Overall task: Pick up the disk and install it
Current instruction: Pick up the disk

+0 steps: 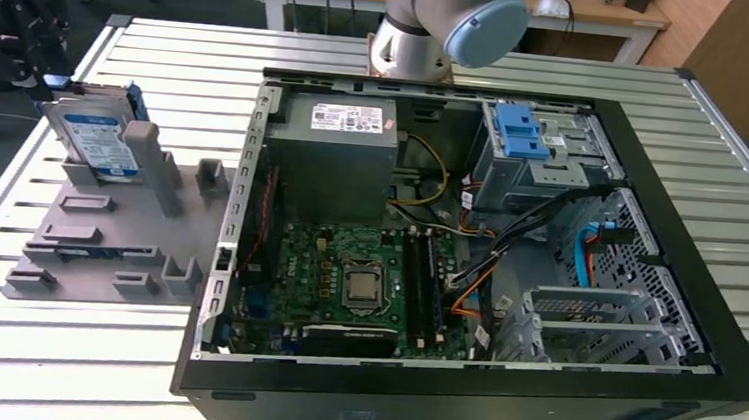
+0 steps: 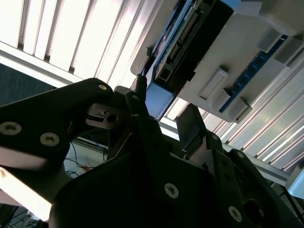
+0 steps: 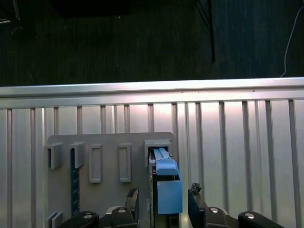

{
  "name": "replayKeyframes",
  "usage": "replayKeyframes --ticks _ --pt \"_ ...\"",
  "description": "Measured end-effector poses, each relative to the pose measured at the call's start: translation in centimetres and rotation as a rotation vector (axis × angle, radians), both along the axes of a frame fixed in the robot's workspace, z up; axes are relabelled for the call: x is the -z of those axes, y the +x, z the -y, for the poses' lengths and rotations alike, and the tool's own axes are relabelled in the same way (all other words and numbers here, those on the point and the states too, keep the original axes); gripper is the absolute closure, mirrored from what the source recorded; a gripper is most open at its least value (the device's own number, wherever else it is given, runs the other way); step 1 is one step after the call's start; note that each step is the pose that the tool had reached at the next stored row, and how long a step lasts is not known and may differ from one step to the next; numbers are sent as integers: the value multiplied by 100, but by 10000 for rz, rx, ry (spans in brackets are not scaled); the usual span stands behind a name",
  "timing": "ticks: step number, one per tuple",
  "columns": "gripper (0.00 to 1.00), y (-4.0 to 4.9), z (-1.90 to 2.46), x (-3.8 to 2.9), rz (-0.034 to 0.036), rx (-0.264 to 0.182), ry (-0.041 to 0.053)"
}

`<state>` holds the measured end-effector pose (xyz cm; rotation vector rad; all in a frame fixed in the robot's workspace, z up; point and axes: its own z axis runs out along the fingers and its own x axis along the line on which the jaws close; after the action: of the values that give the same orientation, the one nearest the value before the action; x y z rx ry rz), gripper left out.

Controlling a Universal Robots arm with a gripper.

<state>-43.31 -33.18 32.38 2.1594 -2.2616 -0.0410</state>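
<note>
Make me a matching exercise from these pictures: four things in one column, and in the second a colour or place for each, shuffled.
Column one
1 disk
2 motherboard
3 power supply
4 cage

Column two
A green board
B blue latches on top
C standing in the grey holder, outside the case
D grey box with a white sticker

Pairs: 1-C, 2-A, 3-D, 4-B

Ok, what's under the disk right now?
The disk stands on edge in a slot of the grey fixture plate, on the slatted table. Its lower edge is hidden there.
</note>
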Motion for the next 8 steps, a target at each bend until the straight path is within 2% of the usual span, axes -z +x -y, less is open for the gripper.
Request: replayKeyframes --ticks 2,8 --pt "47 -10 -1 28 -1 -1 -1" --pt "47 -12 -2 32 -1 0 -1"
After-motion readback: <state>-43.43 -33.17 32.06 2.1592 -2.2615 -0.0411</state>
